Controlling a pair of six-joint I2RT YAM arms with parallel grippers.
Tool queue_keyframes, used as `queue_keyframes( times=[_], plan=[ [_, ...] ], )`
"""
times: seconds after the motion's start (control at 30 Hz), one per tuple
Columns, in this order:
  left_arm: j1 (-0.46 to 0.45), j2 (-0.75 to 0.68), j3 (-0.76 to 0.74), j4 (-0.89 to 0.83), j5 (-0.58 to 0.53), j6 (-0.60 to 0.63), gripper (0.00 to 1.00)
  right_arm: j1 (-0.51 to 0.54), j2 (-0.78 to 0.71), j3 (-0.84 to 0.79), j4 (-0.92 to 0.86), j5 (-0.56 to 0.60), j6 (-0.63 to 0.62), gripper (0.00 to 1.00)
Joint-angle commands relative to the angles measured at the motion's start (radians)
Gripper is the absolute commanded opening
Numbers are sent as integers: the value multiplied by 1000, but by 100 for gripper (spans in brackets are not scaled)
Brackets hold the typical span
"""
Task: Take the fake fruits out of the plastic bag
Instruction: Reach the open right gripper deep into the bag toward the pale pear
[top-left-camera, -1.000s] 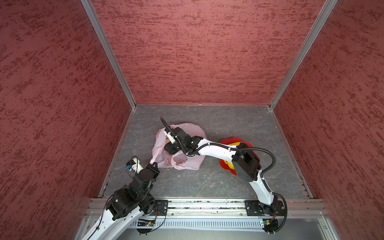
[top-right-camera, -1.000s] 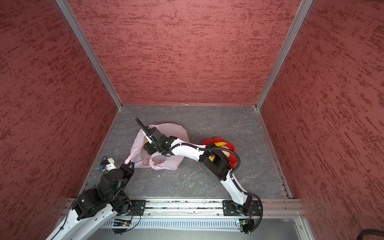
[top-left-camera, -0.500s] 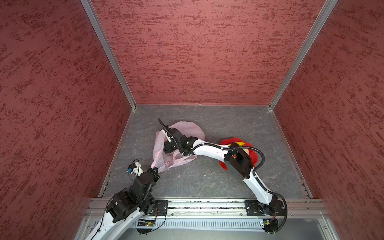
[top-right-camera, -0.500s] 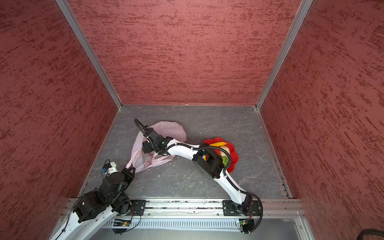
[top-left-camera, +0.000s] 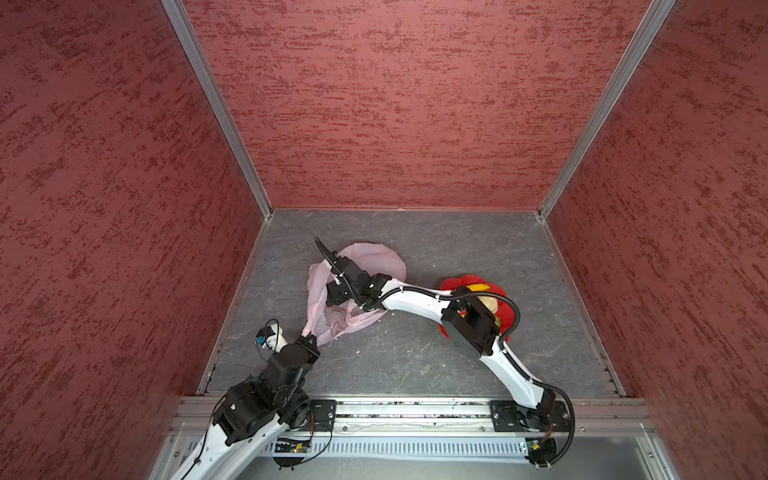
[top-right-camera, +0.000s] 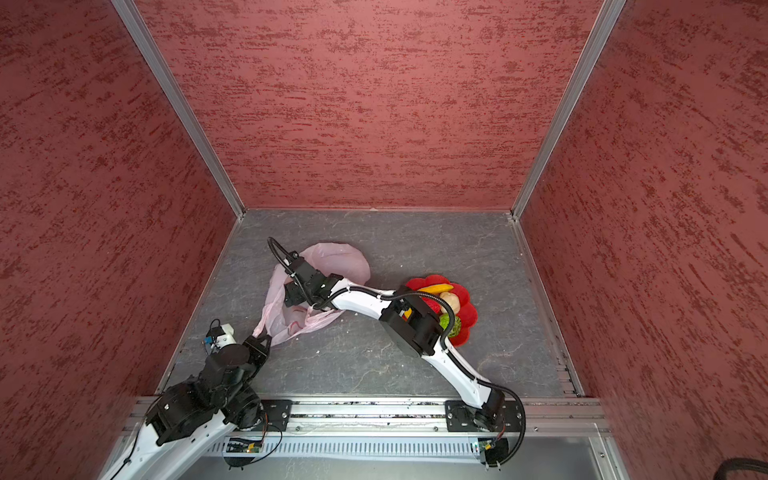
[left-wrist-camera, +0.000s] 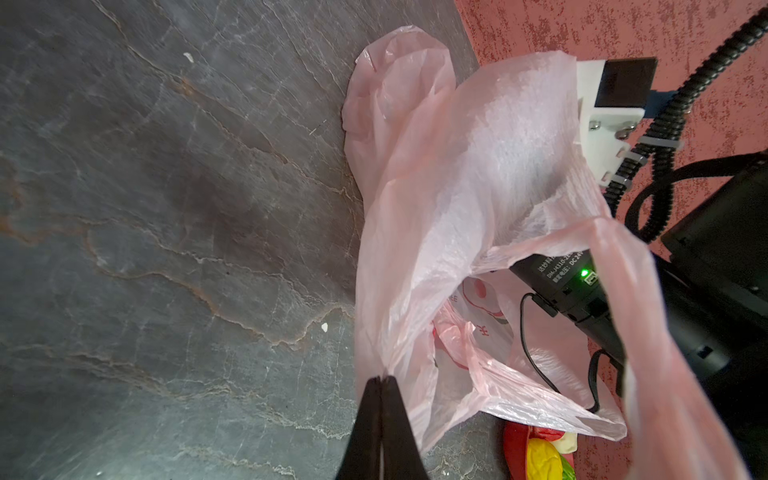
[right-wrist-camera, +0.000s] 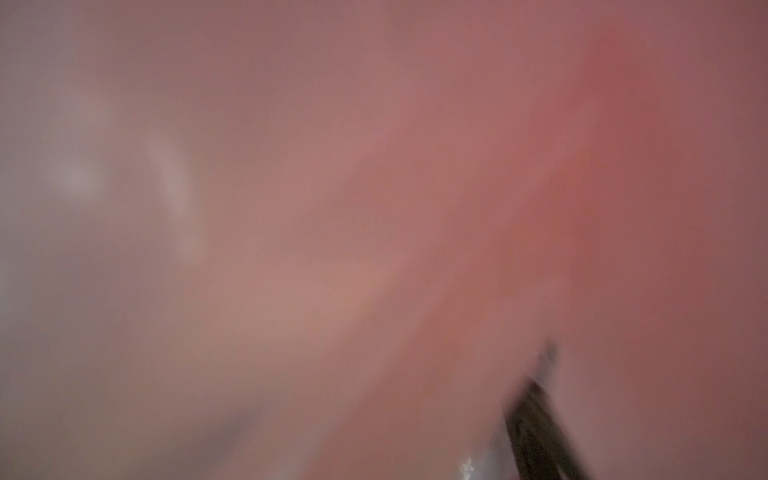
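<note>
On the grey slate floor (top-left-camera: 415, 357), in both top views, the low left gripper (top-left-camera: 309, 337) pinches the plastic bag (top-left-camera: 374, 259). The arched right arm (top-left-camera: 415, 303) puts the right gripper (top-left-camera: 336, 296) inside it. Fake fruits (top-right-camera: 451, 302) lie on the red plate (top-right-camera: 469, 316). Left wrist view: fingers (left-wrist-camera: 380, 415) clamped together on the film. Right wrist view: pink blur, so its spread cannot be told.

Top views overhead; wrist views close on plastic bag (left-wrist-camera: 457, 187).
</note>
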Motion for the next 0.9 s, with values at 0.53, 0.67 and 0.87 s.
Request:
queue_keyframes(
  times=[0.53, 0.67, 0.87],
  plan=[
    [-4, -12, -7, -11, 17, 22, 0, -44, 101, 93, 6, -5, 39, 92],
    [-4, -12, -7, -12, 17, 20, 0, -48, 110, 95, 21, -13, 38, 92],
    [-5, -12, -7, -16, 15, 16, 0, -55, 113, 95, 39, -23, 33, 88]
  ],
)
